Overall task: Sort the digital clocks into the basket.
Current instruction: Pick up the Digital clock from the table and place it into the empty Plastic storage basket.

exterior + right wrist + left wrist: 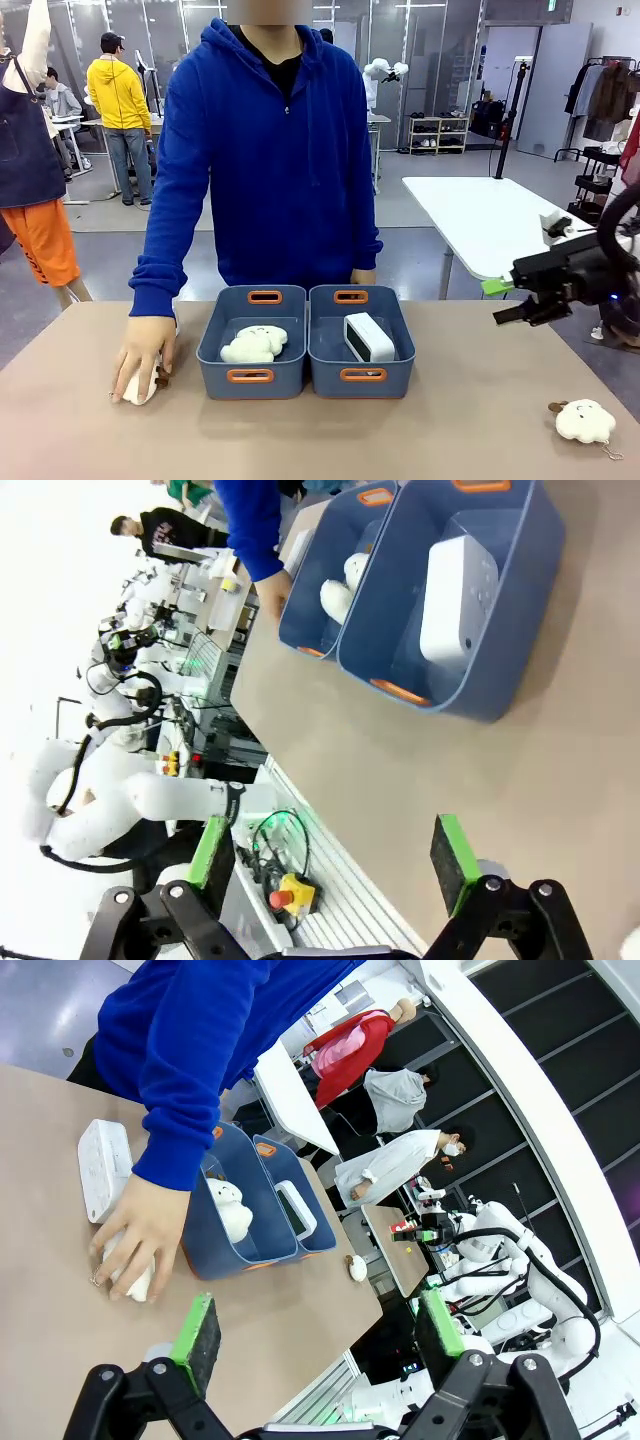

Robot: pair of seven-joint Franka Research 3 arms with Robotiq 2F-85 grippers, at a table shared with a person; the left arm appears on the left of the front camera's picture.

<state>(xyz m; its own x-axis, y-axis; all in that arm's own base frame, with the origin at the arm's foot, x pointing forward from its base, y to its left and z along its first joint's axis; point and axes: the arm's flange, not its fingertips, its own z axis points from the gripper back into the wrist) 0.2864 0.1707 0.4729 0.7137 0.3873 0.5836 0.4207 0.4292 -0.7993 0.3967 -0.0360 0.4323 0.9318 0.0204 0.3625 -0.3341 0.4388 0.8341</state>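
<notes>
Across the tan bench (450, 430) stands a person in a blue hoodie, and behind is an open workshop room. Two slate-blue baskets sit side by side in the middle of the bench, touching each other. The left basket (222, 383) contains two cream plush toys (255, 343). The right basket (325, 383) contains one digital clock (368, 337). It stands on a long edge, with its long axis running from the far side toward the near side, a little diagonal, and its dark face turned to the left basket.

The second clock (103, 1168) lies flat on the bench just beside the person's hand (143, 352), white side up; its display I cannot see. This hand presses on a third plush toy (135, 388). A fourth plush toy (585, 420) lies near the right edge.

The right pincer (503, 300) hangs above the bench's right side, fully open and holding nothing. The left pincer (318, 1335) is also wide open and empty.
</notes>
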